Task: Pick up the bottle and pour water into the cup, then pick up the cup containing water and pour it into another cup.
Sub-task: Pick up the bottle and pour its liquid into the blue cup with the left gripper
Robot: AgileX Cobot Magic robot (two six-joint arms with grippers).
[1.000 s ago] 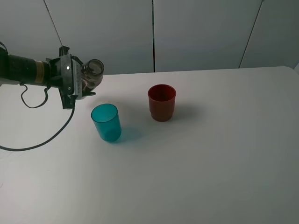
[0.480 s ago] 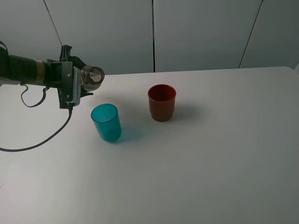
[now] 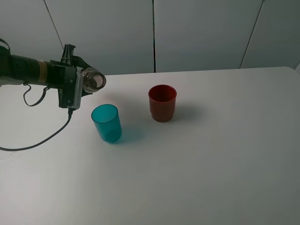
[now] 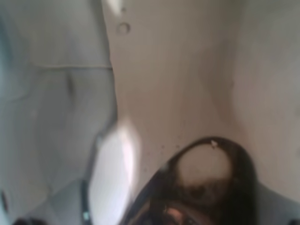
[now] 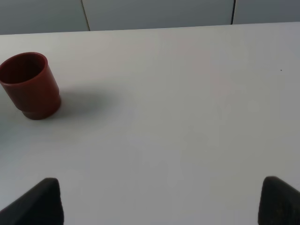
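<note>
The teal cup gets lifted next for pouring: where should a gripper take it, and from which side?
Probably best: pinch the teal cup across its mid wall, level, from the high view's right. It stands upright, smooth and round, and the left gripper with the bottle crowds its other side.

White tabletop (image 3: 211, 164); pale grey panelled wall (image 3: 201, 33) behind, dark vertical seams (image 3: 153, 35).

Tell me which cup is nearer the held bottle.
The teal cup, close by the mouth of the bottle; the red cup stands farther off to the right.
</note>
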